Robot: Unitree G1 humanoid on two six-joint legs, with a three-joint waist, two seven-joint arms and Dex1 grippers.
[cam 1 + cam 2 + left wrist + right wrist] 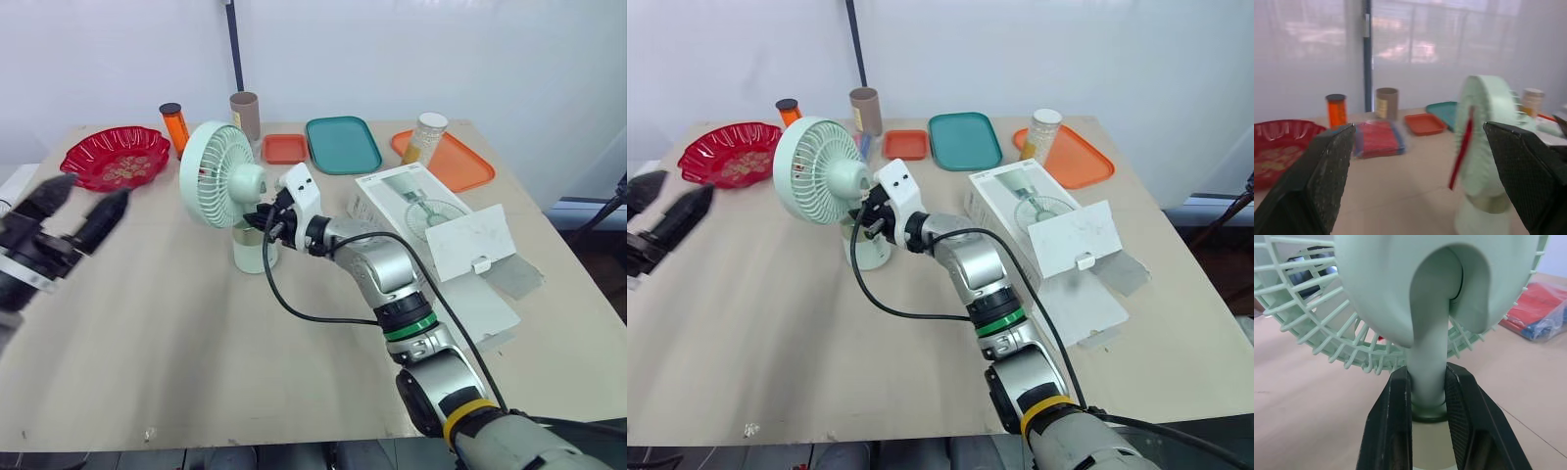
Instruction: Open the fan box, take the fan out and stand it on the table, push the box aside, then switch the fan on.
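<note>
Fan: we see the pale green desk fan [220, 171] upright on the bench [176, 352], its round base [250, 257] flat on the surface, to the left of the fan box and apart from it.
Fan box: the white carton [421, 211] lies open on the right side of the bench with its flap raised.
Right claw: the right claw [1428, 377] is clamped on the fan's stem [1427, 352] just above the base, one finger on each side, reaching in from behind the grille [1317, 308].
Left claw: the left claw [90, 191] has its fingers spread apart and holds nothing; it hovers over the bench to the left of the fan, well apart from it.
Handling: we judge the fan to be light, stiff plastic and top-heavy – a wide head over a small base – so a sideways nudge could tip it. The smooth stem may slip or turn in the grip.
Fragile part: the grille's thin ribs look likely to flex or crack under a pinch.
Where to hold: we would grip low on the stem, as now, or steady the base – never the grille or the head, which seems to pivot.
Switch: we cannot make one out.
Clutter: the red dish [115, 157] and teal tray [343, 144] sit by the far edge, well clear of the fan.
</note>
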